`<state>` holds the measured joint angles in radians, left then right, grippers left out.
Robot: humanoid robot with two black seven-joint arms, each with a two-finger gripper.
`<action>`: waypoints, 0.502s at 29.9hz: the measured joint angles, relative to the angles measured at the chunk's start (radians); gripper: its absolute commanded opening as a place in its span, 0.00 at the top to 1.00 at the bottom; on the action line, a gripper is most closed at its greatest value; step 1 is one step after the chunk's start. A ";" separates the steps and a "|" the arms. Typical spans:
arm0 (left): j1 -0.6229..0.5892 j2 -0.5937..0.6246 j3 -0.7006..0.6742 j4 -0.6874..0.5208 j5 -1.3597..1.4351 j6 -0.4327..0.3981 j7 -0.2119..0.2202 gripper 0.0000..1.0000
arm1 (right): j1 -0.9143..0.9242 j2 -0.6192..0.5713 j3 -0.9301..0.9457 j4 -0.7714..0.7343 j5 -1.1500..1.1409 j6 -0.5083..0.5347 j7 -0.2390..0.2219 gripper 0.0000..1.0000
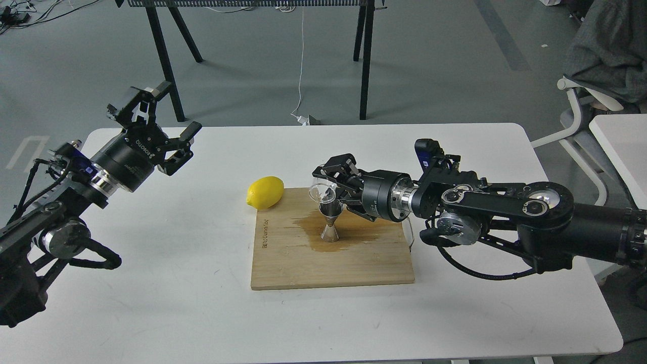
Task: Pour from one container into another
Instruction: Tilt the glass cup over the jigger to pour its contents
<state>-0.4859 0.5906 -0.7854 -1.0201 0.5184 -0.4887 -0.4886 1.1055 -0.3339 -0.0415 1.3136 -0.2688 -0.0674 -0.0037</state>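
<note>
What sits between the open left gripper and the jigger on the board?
In the head view, the lemon lies between the left gripper and the jigger, at the cutting board's left corner; otherwise bare white table.

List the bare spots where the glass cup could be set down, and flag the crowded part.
Free: the board's dry front strip; the table's wide front left, below the lemon; the far strip behind the board. Crowded: mid-board, where the right gripper tips the glass cup over the jigger, with a wet stain around it.
</note>
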 measured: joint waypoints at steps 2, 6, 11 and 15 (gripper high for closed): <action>0.000 0.000 0.000 0.000 0.000 0.000 0.000 0.02 | 0.000 -0.001 -0.001 0.002 -0.010 0.001 0.000 0.62; 0.000 0.000 0.000 0.000 0.000 0.000 0.000 0.02 | 0.000 -0.004 -0.003 0.002 -0.024 0.005 0.000 0.62; 0.000 0.000 0.000 0.000 0.000 0.000 0.000 0.02 | 0.001 -0.011 -0.007 0.003 -0.046 0.008 0.000 0.62; 0.000 0.001 0.000 0.001 0.000 0.000 0.000 0.02 | 0.004 -0.012 -0.017 0.005 -0.050 0.014 0.000 0.62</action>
<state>-0.4860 0.5919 -0.7854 -1.0195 0.5181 -0.4887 -0.4886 1.1098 -0.3463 -0.0582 1.3189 -0.3187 -0.0535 -0.0039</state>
